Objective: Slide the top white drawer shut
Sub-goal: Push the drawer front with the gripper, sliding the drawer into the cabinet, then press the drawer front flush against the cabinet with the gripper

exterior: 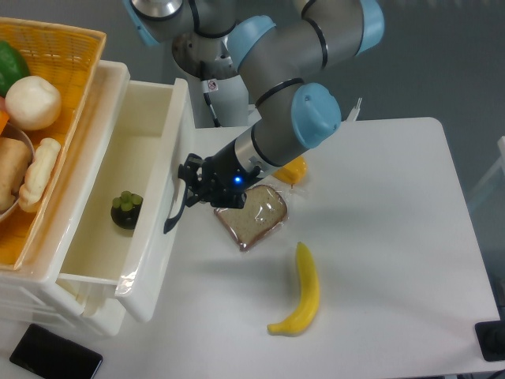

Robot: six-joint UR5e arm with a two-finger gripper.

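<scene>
White top drawer (154,170) part open; jaws (188,189) against dark handle (174,212), spacing unreadable.

text: none readable | small sticker (211,85) on robot base: too small to read

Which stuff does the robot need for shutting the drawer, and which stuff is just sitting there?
Needed:
top white drawer
its dark handle
gripper, pressed against the drawer front

Just sitting there:
banana
bread slice
dark fruit inside the drawer
yellow basket of food
black phone
</scene>
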